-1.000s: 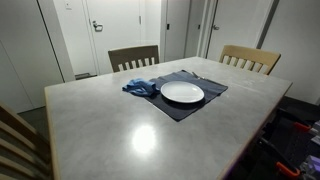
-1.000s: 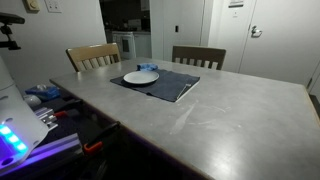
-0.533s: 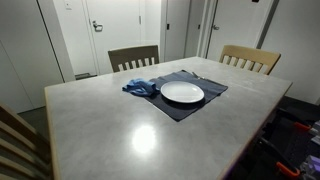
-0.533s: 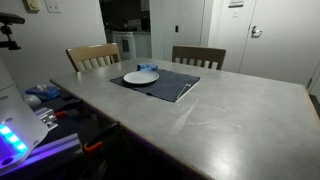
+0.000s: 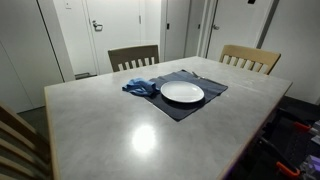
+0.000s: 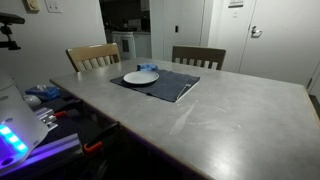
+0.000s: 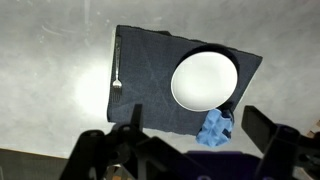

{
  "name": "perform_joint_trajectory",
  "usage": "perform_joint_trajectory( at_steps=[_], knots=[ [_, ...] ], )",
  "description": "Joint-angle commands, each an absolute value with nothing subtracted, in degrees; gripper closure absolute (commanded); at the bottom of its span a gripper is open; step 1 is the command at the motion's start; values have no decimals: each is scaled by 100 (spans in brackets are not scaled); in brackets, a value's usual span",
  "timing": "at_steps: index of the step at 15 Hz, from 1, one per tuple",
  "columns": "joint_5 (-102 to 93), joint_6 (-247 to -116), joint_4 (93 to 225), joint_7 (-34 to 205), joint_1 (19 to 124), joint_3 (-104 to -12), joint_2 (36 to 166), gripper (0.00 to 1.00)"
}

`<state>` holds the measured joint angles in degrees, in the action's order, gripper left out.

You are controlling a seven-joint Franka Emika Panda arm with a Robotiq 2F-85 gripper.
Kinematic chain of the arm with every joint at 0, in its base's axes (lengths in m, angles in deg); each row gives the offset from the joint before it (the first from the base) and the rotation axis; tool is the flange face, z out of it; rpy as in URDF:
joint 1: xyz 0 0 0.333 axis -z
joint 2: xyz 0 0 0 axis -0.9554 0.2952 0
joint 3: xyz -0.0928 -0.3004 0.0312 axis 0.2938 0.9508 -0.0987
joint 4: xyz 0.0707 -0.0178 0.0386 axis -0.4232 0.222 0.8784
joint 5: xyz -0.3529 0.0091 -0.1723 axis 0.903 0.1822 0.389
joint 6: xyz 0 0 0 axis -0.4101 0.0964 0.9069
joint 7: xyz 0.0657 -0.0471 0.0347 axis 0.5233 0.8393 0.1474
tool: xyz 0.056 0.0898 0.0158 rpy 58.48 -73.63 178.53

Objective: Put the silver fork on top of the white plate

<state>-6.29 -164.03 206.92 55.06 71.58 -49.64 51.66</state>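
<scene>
In the wrist view the silver fork (image 7: 117,65) lies along one short edge of the dark placemat (image 7: 145,85), apart from the white plate (image 7: 204,79). The plate, round and bare, rests on the opposite half of the mat, and both exterior views show the white plate (image 5: 182,92) (image 6: 141,77) on the mat. My gripper (image 7: 198,128) hangs well above the table near the mat's other side, open, with nothing between its dark fingers (image 7: 260,125). The fork can be made out in both exterior views, and the lower part of the arm in the second.
A crumpled blue napkin (image 7: 213,128) (image 5: 140,87) lies against the plate's side at the mat's edge. Two wooden chairs (image 5: 133,57) (image 5: 250,58) stand at the far side of the grey table (image 5: 110,125). Equipment (image 6: 30,115) sits beside the table.
</scene>
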Motion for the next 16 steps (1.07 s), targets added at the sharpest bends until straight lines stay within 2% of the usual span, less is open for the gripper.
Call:
perform_joint_trajectory(
  at_steps=[1,7,16],
  knots=[
    [-662,-16386,20679,5481,7214,-5012,5167,0],
    [-615,-16358,20357,5727,7247,-5047,5783,0],
    [-1014,-16115,18921,5457,7339,-4978,7914,0]
  ],
)
